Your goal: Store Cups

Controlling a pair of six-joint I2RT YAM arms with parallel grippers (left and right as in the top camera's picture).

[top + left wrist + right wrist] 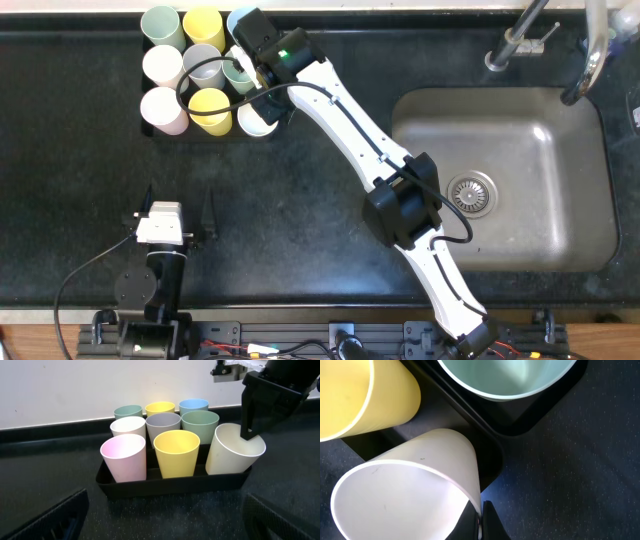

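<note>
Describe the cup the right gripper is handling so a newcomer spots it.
Left of the sink, a black tray of cups stands on the counter. At its corner nearest the sink and arm bases is the cream cup, beside a yellow cup. It alone leans tilted, the right gripper on its rim.

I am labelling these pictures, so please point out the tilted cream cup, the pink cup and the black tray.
tilted cream cup [225,460]: left wrist view, on its outer side wall.
pink cup [125,469]: left wrist view, on its outer wall.
black tray [175,486]: left wrist view, on its front wall.
</note>
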